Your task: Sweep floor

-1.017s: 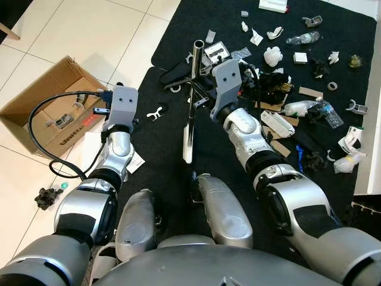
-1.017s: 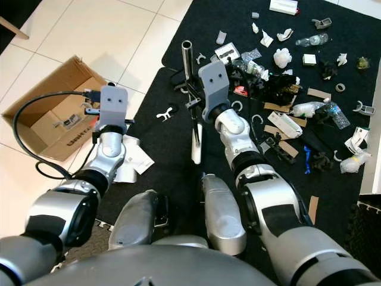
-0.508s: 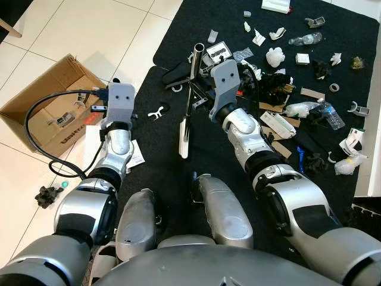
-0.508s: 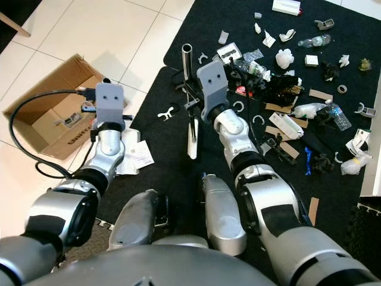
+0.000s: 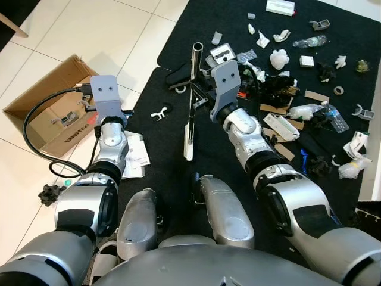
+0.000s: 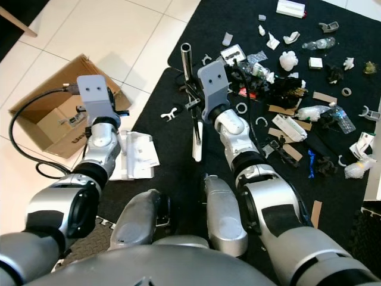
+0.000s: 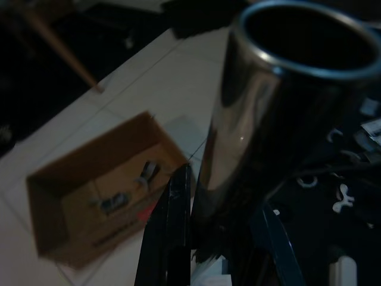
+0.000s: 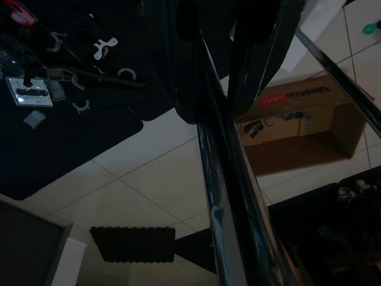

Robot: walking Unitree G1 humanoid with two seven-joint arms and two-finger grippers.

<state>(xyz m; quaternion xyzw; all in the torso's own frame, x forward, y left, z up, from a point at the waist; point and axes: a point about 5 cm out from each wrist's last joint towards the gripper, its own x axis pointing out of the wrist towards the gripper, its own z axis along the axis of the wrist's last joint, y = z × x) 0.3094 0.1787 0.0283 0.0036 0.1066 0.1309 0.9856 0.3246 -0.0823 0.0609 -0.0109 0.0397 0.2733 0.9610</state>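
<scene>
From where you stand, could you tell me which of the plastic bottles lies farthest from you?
The clear plastic bottle near the mat's far edge, beside the grey clip; the other bottles lie closer, by the cardboard strips on the right.

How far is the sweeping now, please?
Little looks done: litter is scattered over the black mat. In hand: the right gripper is shut on the metal broom pole. The left gripper holds a wide metal tube. Left: gathering all the litter; the cardboard box waits beside the mat.

Both silver arms reach forward and down. The right gripper point(image 8: 229, 71) has its two long black fingers closed round a thin shiny metal pole point(image 8: 229, 196) — wrist tilted inward. The left gripper point(image 7: 223, 238) clasps a wide shiny metal tube point(image 7: 262, 113), forearm nearly straight.
</scene>
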